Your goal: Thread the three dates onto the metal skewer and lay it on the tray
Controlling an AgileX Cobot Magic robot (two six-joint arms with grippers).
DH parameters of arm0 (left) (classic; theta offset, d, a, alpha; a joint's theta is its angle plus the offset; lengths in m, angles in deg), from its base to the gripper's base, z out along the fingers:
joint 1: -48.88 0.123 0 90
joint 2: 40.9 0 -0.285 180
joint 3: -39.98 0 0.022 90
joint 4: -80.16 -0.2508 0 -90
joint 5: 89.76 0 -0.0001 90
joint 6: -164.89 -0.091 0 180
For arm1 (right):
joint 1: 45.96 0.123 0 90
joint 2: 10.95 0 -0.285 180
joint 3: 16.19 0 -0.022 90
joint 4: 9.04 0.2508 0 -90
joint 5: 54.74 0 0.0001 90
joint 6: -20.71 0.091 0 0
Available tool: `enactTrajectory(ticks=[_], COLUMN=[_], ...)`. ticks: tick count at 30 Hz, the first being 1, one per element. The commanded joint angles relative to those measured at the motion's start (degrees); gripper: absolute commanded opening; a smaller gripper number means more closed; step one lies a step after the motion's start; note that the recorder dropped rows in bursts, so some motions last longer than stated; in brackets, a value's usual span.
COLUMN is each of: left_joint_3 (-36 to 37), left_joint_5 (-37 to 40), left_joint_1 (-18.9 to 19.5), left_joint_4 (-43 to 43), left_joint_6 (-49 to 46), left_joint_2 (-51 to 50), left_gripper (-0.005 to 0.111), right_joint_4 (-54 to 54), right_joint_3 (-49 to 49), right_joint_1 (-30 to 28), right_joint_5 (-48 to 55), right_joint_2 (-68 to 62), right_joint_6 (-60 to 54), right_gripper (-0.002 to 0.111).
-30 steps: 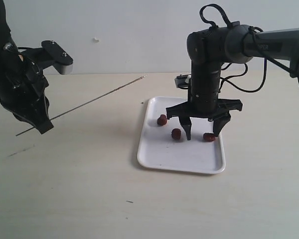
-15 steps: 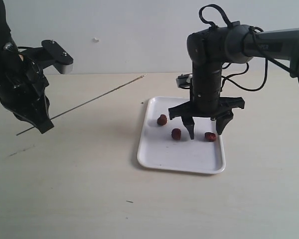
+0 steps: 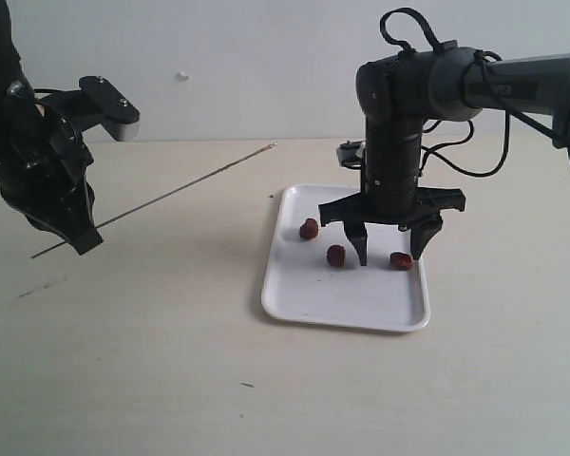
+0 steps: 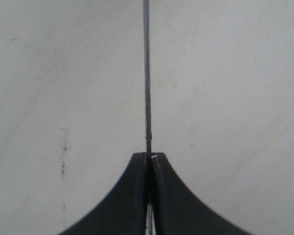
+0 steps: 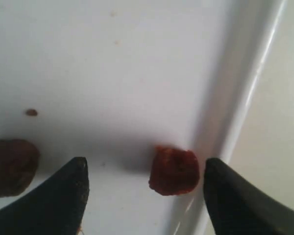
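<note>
Three dark red-brown dates lie on the white tray [image 3: 304, 304]: a left date [image 3: 309, 228], a middle date [image 3: 336, 255] and a right date [image 3: 400, 260] by the tray's right rim. My right gripper [image 3: 388, 253] hangs open over the tray, its two fingers straddling the right date [image 5: 174, 170]. The middle date [image 5: 12, 165] sits just outside one finger. At the far left my left gripper [image 3: 84, 239] is shut on the thin metal skewer [image 3: 185, 190], which slants up towards the tray. In the left wrist view the skewer [image 4: 147, 73] runs straight out from the shut gripper [image 4: 149, 157].
The pale wooden table [image 3: 152, 361] carries the tray right of centre. A small dark speck [image 5: 31, 112] marks the tray floor. The tray rim [image 5: 245, 88] runs close beside the right date. A white wall stands behind.
My right gripper stayed in place around the right date. The left arm and skewer stayed put.
</note>
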Motion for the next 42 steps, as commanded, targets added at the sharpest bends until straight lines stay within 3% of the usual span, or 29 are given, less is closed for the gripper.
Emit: enactTrajectory(ticks=[1, 16, 25, 42], left_joint_3=[0.12, 0.12, 0.12, 0.12], left_joint_5=[-0.65, -0.65, -0.65, -1.00], left_joint_1=[0.05, 0.05, 0.05, 0.05], left_joint_4=[0.43, 0.43, 0.43, 0.43], left_joint_6=[0.21, 0.21, 0.21, 0.30], left_joint_2=[0.04, 0.04, 0.04, 0.04], left_gripper=[0.000, 0.000, 0.000, 0.000], right_joint_4=[-0.73, -0.59, -0.70, -0.70], right_joint_3=[0.37, 0.37, 0.37, 0.37], right_joint_1=[-0.06, -0.06, -0.06, -0.06], right_joint_5=[0.04, 0.04, 0.04, 0.04], right_joint_2=[-0.90, -2.25, -2.25, -2.25], right_joint_6=[0.19, -0.81, -5.03, -6.00], right_gripper=[0.064, 0.050, 0.034, 0.031])
